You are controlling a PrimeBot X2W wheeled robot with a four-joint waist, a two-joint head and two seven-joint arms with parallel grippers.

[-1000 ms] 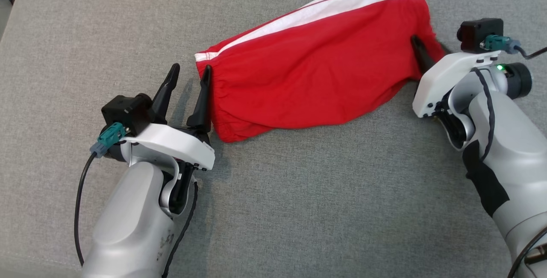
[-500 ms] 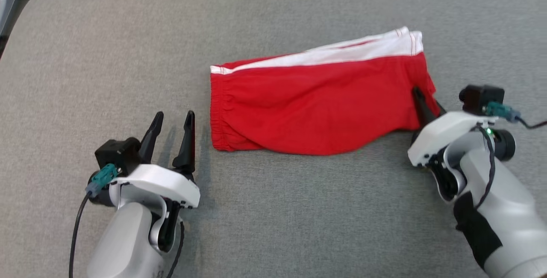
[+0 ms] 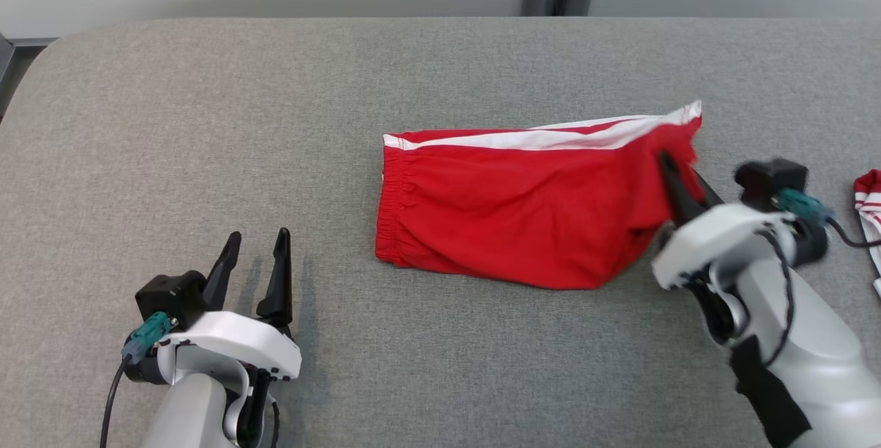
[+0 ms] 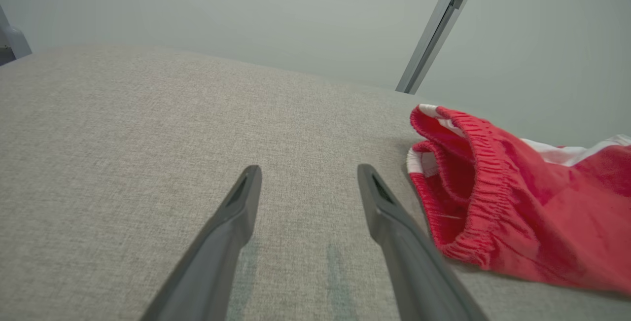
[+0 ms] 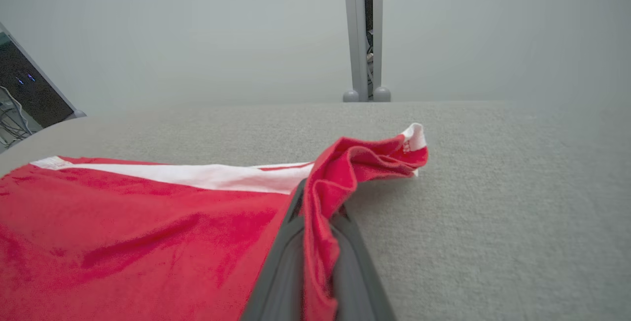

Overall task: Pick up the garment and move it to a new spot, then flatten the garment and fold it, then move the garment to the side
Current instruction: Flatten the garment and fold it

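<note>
Seemingly the folding step is still in hand. The garment (image 3: 523,214), red shorts with a white side stripe, is laid on the desk (image 3: 206,124) already doubled over. In the left wrist view its waistband (image 4: 473,188) is seen in two layers, and another fold is judged to remain before the shift to the side.

The right jaws are closed tight on a pinch of red cloth at the garment's hem end. In the right wrist view that cloth is seen bunched between the two fingers (image 5: 278,281) and drawn up into a ridge. The rest of the garment is left flat.

The left jaws are spread wide and nothing is held by them. They are placed off the garment's waistband end, clear of the cloth. The desk is not touched by them.

For the next move, the grip must be kept and the hem end lifted and folded evenly over onto the waistband end. Otherwise the fold may be pulled open from a single corner. Another red and white cloth (image 3: 868,200), lying beyond the garment's hem end, should be avoided.
</note>
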